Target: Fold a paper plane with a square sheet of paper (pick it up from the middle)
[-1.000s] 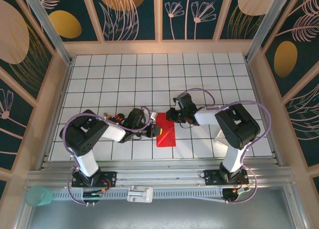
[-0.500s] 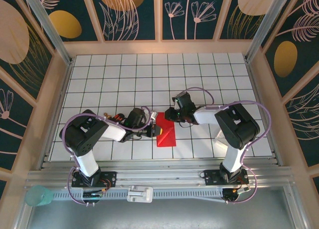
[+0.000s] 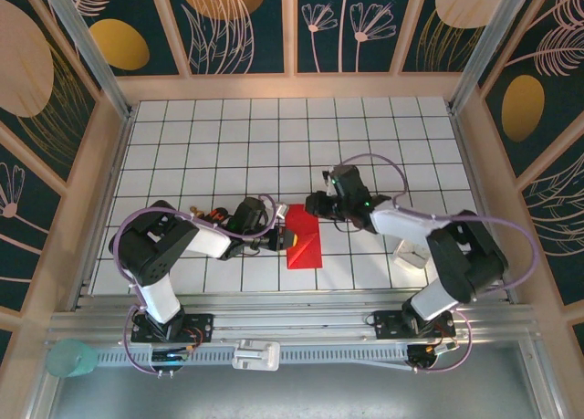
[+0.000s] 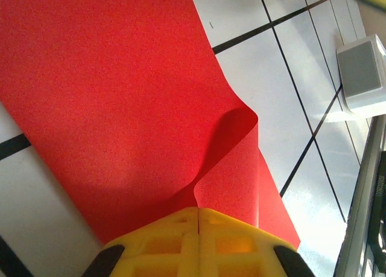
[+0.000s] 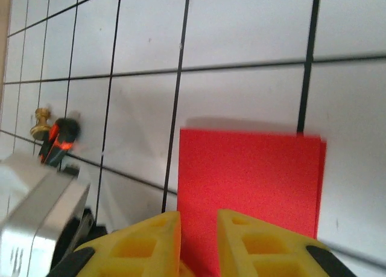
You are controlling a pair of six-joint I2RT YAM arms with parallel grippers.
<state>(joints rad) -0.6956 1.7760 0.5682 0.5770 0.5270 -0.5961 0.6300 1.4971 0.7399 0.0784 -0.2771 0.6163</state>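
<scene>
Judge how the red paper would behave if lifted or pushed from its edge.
Probably floppy: where the left gripper pinches its edge, the red paper buckles into a raised curl. Likely light and thin, lying nearly flat on the table, so a push would probably slide or crumple it.

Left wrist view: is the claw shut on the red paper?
Yes, the left claw has its yellow fingers pressed together, the red paper buckling into their seam.
</scene>
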